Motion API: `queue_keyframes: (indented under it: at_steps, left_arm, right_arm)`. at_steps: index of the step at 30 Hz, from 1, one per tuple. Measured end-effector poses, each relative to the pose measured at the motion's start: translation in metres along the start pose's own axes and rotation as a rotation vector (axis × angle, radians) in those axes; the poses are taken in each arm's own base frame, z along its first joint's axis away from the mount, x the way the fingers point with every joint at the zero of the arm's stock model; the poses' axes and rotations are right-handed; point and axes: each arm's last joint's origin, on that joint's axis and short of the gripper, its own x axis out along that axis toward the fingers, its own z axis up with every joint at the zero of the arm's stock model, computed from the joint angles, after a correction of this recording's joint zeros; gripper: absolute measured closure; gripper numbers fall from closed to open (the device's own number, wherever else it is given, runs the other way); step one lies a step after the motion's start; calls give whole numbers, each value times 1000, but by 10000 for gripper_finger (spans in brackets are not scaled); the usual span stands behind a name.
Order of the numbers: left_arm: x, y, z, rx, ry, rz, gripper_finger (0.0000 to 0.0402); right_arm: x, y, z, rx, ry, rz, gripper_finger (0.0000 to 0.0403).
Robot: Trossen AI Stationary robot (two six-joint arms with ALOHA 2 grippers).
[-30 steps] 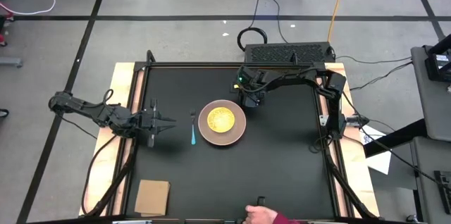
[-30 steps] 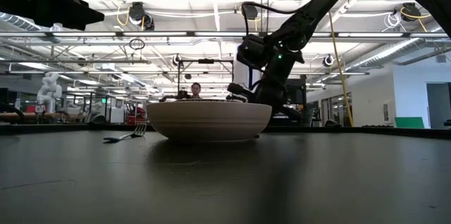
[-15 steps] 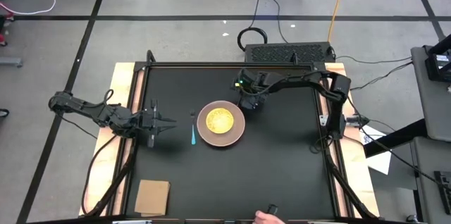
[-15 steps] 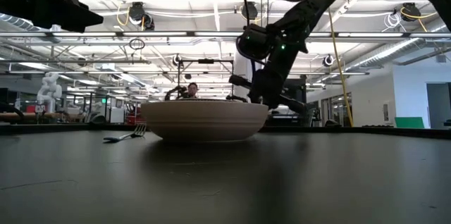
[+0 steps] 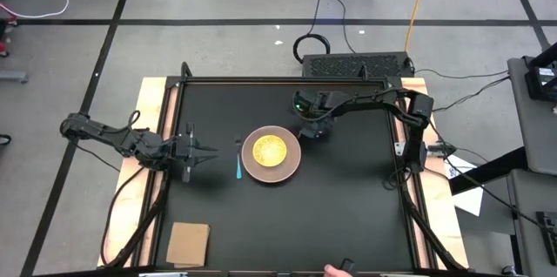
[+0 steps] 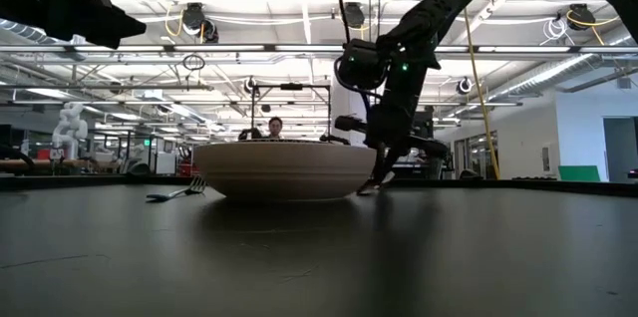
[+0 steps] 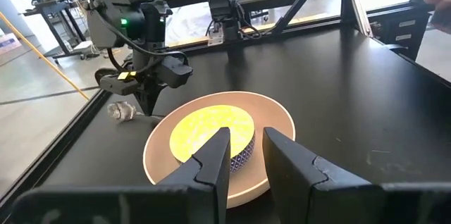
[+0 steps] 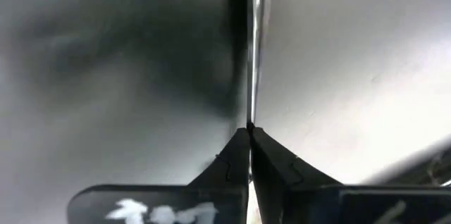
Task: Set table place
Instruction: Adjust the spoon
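The pinkish-tan plate (image 5: 291, 165) lies mid-table with the yellow dish (image 5: 270, 149) in it. The thin light-blue fork (image 5: 239, 168) lies flat just left of the plate. My right gripper (image 5: 312, 131) stands at the plate's far right side, shut on the silver spoon (image 6: 375, 179). My left gripper (image 5: 211, 151) is open and empty, left of the fork, pointing level at the plate (image 7: 275, 122). My right gripper pinches the spoon's thin handle (image 8: 251, 115) between its two fingertips, coming from above and pointing down. The spoon hangs slanting below the fingers. Its handle end (image 7: 121, 111) rests on the black table beside the plate's rim.
A tan cardboard-like square (image 5: 188, 242) lies at the near left corner. A person's hand (image 5: 335, 270) shows at the table's near edge. Pale wooden strips (image 5: 152, 120) run along the table's left and right edges.
My right gripper has gone a little toward the table's right and near edges and down with the spoon, whose lower end now touches the table beside the plate. The plate with the dish has slid a little toward the table's left.
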Motion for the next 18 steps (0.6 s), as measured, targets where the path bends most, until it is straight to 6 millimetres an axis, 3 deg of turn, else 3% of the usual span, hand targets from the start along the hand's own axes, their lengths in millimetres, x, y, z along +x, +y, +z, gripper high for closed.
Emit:
queue_keyframes:
  at_steps: [6, 18]
  left_arm:
    - [0, 0, 0, 0, 0, 0, 311]
    - [0, 0, 0, -26, 1, -1, 311]
  right_arm:
    - [-2, 9, 6, 23, 55, 86, 402]
    - [-20, 29, 61, -31, 42, 212, 403]
